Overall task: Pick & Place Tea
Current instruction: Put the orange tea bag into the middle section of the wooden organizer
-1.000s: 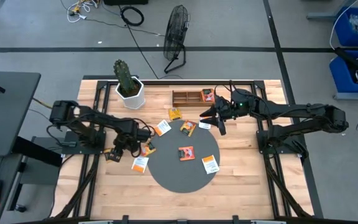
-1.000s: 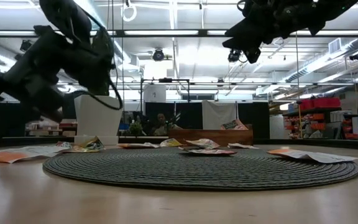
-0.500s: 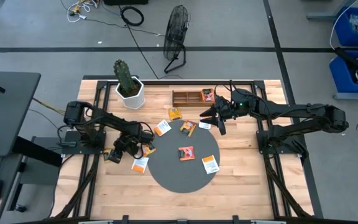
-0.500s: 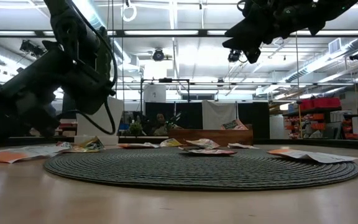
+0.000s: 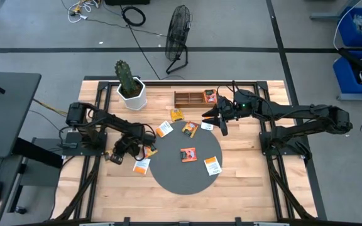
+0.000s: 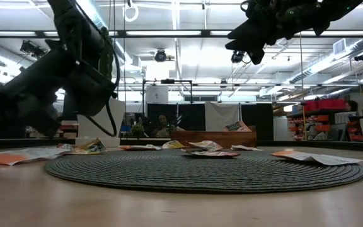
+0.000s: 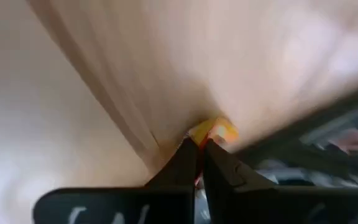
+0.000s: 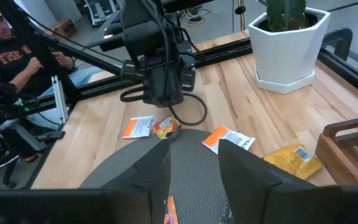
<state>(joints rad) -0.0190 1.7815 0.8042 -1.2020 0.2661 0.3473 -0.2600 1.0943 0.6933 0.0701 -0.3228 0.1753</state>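
Your left gripper (image 5: 114,156) is clamped on an orange tea sachet (image 7: 213,131) on table's left side for lifting; right gripper (image 5: 213,117) hovers, fingers apart.

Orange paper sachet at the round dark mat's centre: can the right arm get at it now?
Probably yes: the right claw hangs open near the mat's edge, with nothing between it and the sachet.
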